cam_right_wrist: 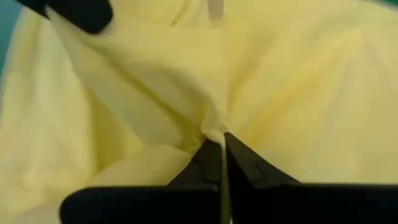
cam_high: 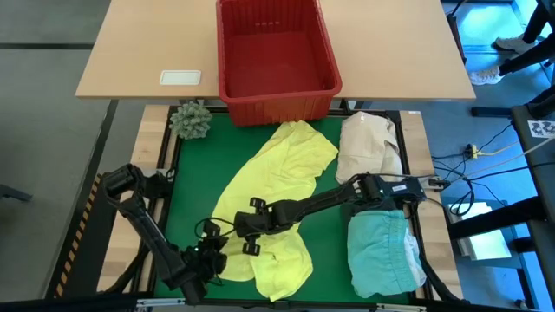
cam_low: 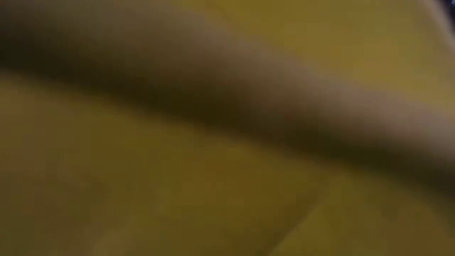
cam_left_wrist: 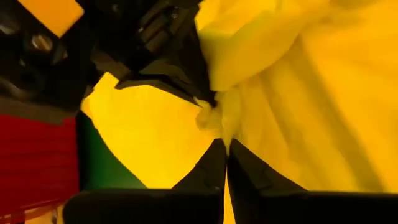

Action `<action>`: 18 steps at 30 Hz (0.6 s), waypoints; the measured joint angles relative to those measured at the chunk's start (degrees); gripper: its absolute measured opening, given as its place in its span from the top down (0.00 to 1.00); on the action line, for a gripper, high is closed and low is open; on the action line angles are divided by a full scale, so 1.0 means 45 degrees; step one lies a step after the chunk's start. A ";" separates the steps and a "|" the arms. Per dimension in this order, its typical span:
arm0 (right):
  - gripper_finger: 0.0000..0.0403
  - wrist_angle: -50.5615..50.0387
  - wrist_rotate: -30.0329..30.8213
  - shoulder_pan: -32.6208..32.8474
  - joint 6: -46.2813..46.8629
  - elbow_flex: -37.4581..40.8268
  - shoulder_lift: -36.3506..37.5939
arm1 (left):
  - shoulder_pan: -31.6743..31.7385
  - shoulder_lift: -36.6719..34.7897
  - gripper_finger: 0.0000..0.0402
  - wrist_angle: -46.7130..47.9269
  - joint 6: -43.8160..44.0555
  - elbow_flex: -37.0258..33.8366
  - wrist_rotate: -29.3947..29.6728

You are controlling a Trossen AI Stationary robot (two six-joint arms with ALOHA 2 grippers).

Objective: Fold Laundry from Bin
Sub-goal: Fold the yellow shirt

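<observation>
A green mat (cam_high: pixel 186 195) covers the tabletop (cam_high: pixel 139 52); the red bin (cam_high: pixel 276 56) stands behind it. The yellow shirt (cam_high: pixel 282 165) lies spread across the mat, pinched by both the left hand (cam_left_wrist: pixel 225 142) and right hand (cam_right_wrist: pixel 221 138). A turquoise garment (cam_high: pixel 381 251) and cream bundle (cam_high: pixel 368 143) lie beside it.

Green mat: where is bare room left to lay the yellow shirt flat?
Bare green mat lies between the spiky ball and the yellow shirt, and in a strip between the shirt and the two garments on the right. The near edge is crowded: left gripper and right gripper both pinch the shirt, with the turquoise garment alongside.
</observation>
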State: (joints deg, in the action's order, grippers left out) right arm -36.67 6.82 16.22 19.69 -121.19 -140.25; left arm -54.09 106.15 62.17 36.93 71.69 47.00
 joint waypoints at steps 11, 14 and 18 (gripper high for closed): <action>0.99 -0.0945 0.0386 0.0838 -0.1314 -0.0015 0.1335 | -0.0891 0.0000 1.00 0.1310 -0.0029 0.2728 -0.0928; 0.99 -0.1104 0.0621 0.1238 -0.1543 -0.0018 0.1463 | -0.1139 0.0000 1.00 0.1323 -0.0002 0.2914 -0.1726; 0.99 -0.1439 0.1067 0.1796 -0.1605 -0.0034 0.1566 | -0.1485 0.0000 1.00 0.1365 0.0211 0.2975 -0.2359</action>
State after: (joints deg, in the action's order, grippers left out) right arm -43.14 11.62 24.31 12.47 -121.34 -133.20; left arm -60.77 106.15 68.31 37.88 85.08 36.39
